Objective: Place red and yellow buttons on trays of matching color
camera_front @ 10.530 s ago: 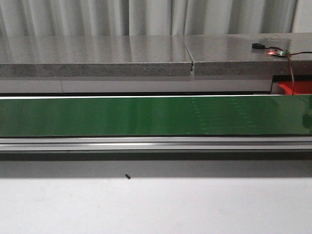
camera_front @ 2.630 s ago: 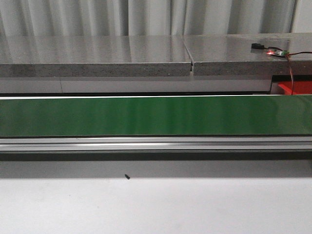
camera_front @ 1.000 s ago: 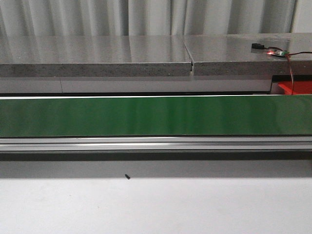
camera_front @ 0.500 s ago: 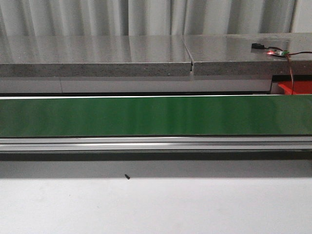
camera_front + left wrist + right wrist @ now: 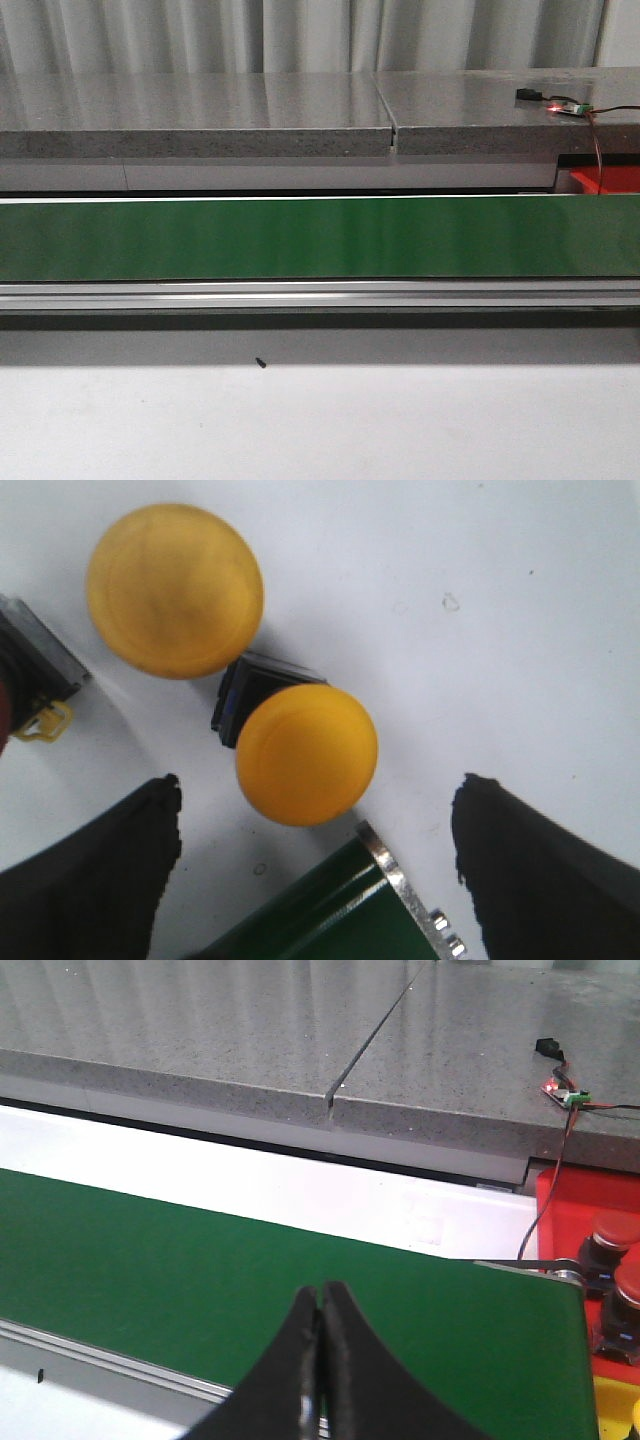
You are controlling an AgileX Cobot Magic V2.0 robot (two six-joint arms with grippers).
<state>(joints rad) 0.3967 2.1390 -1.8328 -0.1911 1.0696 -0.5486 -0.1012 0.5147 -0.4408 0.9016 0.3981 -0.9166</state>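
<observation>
In the left wrist view two yellow buttons lie on a white surface: one (image 5: 175, 590) farther off and one (image 5: 306, 754) with a black base, just beyond the fingertips. My left gripper (image 5: 318, 790) is open and empty, with its fingers either side of the nearer button and above it. A dark button base (image 5: 35, 675) with a yellow clip shows at the frame edge. In the right wrist view my right gripper (image 5: 320, 1295) is shut and empty over the green belt (image 5: 200, 1260). Two red buttons (image 5: 612, 1235) sit in the red tray (image 5: 560, 1200). A yellow tray corner (image 5: 615, 1410) shows beside it.
The green conveyor belt (image 5: 300, 238) runs across the front view with an aluminium rail (image 5: 300, 293) in front and a grey stone counter (image 5: 200, 115) behind. A small circuit board with wires (image 5: 565, 106) lies on the counter. The belt's end roller (image 5: 400, 880) shows under the left gripper.
</observation>
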